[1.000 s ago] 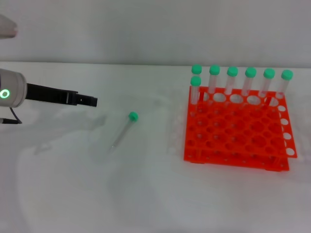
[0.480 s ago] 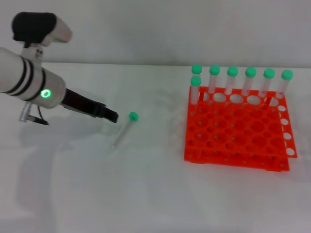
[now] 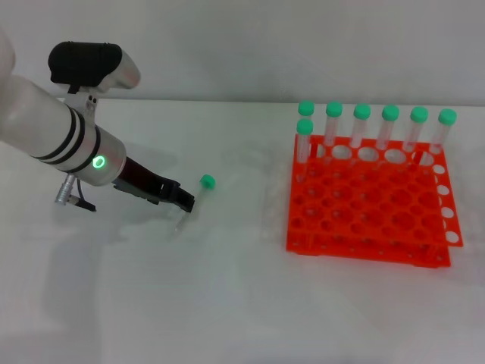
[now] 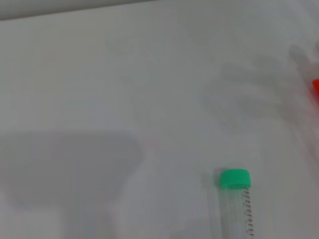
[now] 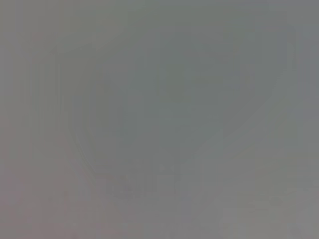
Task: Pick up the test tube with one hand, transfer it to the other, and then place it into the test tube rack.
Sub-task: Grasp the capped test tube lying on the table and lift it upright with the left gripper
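The test tube (image 3: 195, 199) is lying on the white tabletop (image 3: 227, 303); the left gripper (image 3: 184, 202) is positioned over it, finger state indiscernible; the orange rack (image 3: 367, 205) is standing well apart.

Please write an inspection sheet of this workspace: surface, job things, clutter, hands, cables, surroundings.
Surface: white table, no marks seen.
Job things: test tube with green cap lies flat on the table; orange-red rack to its right holds seven capped tubes along its far side.
Clutter: nothing seen.
Hands: left hand low at the lying tube's body, grip cannot be told; right hand not in view.
Cables: a connector stub beside the left wrist.
Surroundings: plain pale wall.
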You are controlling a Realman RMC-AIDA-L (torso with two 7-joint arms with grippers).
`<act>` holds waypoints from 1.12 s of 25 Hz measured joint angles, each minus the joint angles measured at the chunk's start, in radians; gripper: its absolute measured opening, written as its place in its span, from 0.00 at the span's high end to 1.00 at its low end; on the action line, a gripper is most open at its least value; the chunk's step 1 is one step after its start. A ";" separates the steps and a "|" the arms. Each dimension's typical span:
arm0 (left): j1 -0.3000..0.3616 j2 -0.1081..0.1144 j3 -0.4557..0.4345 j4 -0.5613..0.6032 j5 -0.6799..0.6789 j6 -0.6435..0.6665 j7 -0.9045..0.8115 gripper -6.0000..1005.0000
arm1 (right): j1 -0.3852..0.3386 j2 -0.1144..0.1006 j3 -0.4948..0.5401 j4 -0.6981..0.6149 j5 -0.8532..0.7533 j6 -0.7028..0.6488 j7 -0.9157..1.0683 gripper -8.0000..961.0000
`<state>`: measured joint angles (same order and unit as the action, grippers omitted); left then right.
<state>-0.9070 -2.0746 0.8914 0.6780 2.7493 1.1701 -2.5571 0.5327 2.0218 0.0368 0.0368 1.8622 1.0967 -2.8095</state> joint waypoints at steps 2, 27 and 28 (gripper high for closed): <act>-0.001 -0.001 0.004 -0.008 0.000 -0.008 0.000 0.32 | 0.000 0.000 0.000 0.000 0.000 0.000 0.000 0.14; -0.059 -0.004 0.150 -0.099 -0.001 -0.048 -0.107 0.54 | -0.009 -0.006 0.000 -0.010 0.006 0.002 0.001 0.14; -0.059 -0.004 0.158 -0.098 -0.001 -0.048 -0.113 0.54 | -0.010 -0.007 0.000 -0.011 0.006 0.002 0.001 0.14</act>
<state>-0.9657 -2.0785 1.0490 0.5796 2.7478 1.1220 -2.6704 0.5231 2.0151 0.0368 0.0259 1.8682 1.0986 -2.8087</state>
